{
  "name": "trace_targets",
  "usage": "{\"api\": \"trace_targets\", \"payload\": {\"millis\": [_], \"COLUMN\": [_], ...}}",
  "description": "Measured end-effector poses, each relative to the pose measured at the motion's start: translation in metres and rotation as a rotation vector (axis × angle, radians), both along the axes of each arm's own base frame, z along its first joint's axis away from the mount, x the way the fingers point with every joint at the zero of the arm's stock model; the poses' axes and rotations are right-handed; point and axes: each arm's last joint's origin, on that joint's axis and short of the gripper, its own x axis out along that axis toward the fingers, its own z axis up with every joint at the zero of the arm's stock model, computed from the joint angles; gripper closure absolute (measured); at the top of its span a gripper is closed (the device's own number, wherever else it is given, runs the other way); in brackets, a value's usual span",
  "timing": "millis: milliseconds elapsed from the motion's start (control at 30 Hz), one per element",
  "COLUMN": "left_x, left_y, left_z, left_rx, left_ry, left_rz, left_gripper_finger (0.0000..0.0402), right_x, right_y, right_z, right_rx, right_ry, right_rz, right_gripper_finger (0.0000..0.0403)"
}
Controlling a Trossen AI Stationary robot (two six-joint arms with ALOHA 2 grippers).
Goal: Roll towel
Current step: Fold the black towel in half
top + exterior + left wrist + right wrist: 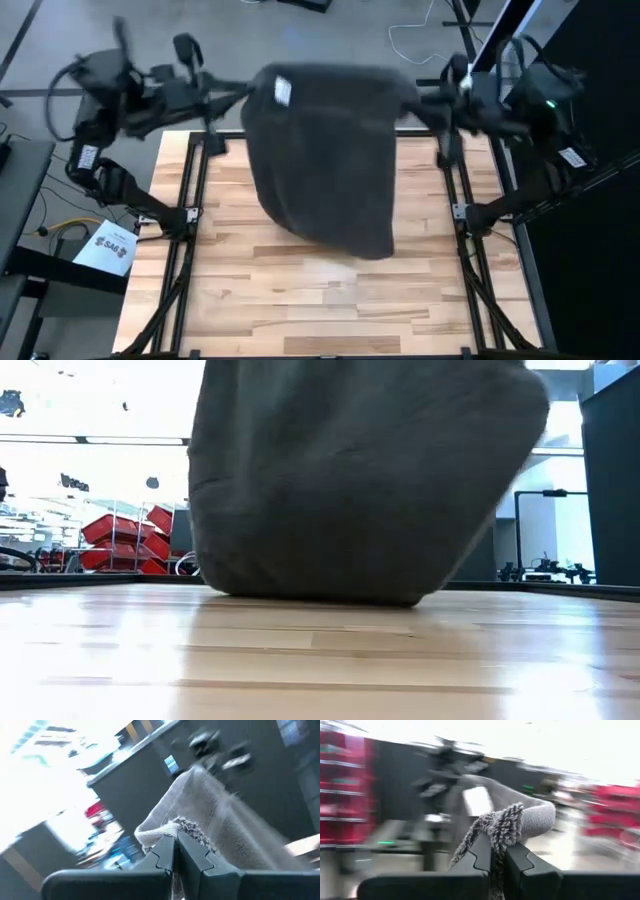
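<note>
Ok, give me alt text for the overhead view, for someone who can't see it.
A dark grey towel hangs stretched between two robot arms above a wooden table, the left gripper and right gripper each pinching a top corner. Its small white label shows near the left gripper.

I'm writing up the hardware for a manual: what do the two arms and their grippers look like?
Both are dark, near-black jointed arms trailing black cables. The left gripper and right gripper each have two flat black fingers with stepped, notched inner edges. A small green light glows on the right arm.
</note>
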Motion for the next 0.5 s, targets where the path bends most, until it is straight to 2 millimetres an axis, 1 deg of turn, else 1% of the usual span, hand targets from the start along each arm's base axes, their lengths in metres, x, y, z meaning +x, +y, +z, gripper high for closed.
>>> {"api": "trace_targets", "payload": {"millis": [100, 167, 200, 267, 333, 400, 500], "left_x": [0.016, 0.025, 0.028, 0.031, 0.033, 0.033, 0.030], "left_y": [0.038, 0.065, 0.079, 0.104, 0.120, 0.127, 0.121], "left_z": [-0.004, -0.003, -0.001, 0.005, 0.009, 0.014, 0.023], "left_rx": [0.117, 0.208, 0.238, 0.276, 0.308, 0.358, 0.469], "left_ry": [0.038, 0.025, -0.004, -0.114, -0.206, -0.274, -0.337], "left_rz": [0.174, 0.288, 0.341, 0.429, 0.480, 0.478, 0.367], "left_gripper_finger": [0.0402, 0.0402, 0.0401, 0.0402, 0.0402, 0.0402, 0.0402], "right_x": [0.012, 0.018, 0.020, 0.022, 0.023, 0.024, 0.022], "right_y": [-0.044, -0.070, -0.082, -0.097, -0.103, -0.102, -0.084], "right_z": [-0.006, -0.006, -0.004, 0.003, 0.010, 0.018, 0.030], "right_rx": [-0.023, -0.064, -0.108, -0.225, -0.335, -0.407, -0.500], "right_ry": [0.022, 0.002, -0.026, -0.081, -0.144, -0.194, -0.209], "right_rz": [-0.208, -0.317, -0.363, -0.434, -0.481, -0.501, -0.483], "right_gripper_finger": [0.0397, 0.0397, 0.0397, 0.0397, 0.0397, 0.0397, 0.0397]}}
